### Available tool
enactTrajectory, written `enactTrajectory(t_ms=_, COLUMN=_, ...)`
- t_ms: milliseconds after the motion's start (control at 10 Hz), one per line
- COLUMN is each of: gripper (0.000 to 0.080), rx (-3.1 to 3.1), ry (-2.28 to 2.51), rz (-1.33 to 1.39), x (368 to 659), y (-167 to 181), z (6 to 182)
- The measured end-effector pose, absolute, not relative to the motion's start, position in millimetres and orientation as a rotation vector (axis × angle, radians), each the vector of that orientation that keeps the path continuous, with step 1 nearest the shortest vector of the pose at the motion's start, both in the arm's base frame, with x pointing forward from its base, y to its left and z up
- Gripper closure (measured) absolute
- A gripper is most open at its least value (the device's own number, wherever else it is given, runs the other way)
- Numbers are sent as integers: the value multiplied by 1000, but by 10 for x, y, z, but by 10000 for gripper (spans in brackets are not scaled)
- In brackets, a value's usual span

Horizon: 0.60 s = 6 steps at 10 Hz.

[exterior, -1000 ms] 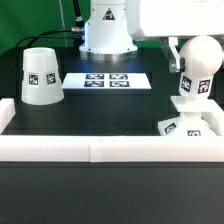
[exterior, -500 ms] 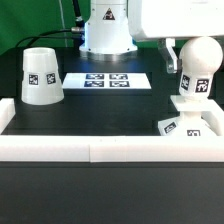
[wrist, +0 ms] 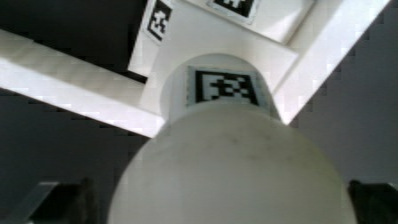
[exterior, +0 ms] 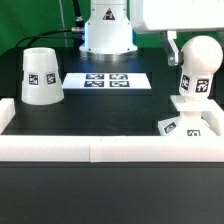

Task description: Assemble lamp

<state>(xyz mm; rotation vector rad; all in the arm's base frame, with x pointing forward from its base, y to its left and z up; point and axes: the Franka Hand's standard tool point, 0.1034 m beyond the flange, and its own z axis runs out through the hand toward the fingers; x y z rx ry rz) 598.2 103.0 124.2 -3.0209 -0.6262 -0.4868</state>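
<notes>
The white rounded bulb [exterior: 201,66] stands upright with its short neck on the flat square base [exterior: 170,126] at the exterior view's right, by the white front rail. The tapered shade [exterior: 41,76] stands apart at the exterior view's left. My gripper [exterior: 197,48] hangs over the bulb's upper part, and one dark finger [exterior: 172,48] shows beside it. In the wrist view the bulb [wrist: 228,150] fills the space between my gripper's [wrist: 210,203] dark fingers [wrist: 63,200], with a gap on each side. The gripper is open.
The marker board [exterior: 106,80] lies flat at the back middle. The robot pedestal [exterior: 106,30] stands behind it. A white rail [exterior: 100,148] runs along the front and up the left side [exterior: 6,112] of the black table.
My gripper has risen slightly along the bulb. The bulb has turned slightly in place; the base and shade have not moved.
</notes>
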Motion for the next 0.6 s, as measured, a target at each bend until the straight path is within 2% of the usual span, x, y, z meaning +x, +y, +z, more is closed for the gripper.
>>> enactTrajectory(t_ms=400, gripper=100, rx=-3025, ry=-630, rz=-441, x=5967, y=1024, z=1232)
enactTrajectory(t_ms=600, gripper=100, rx=-3037, ry=-625, rz=-253, x=5905, y=1043, z=1199)
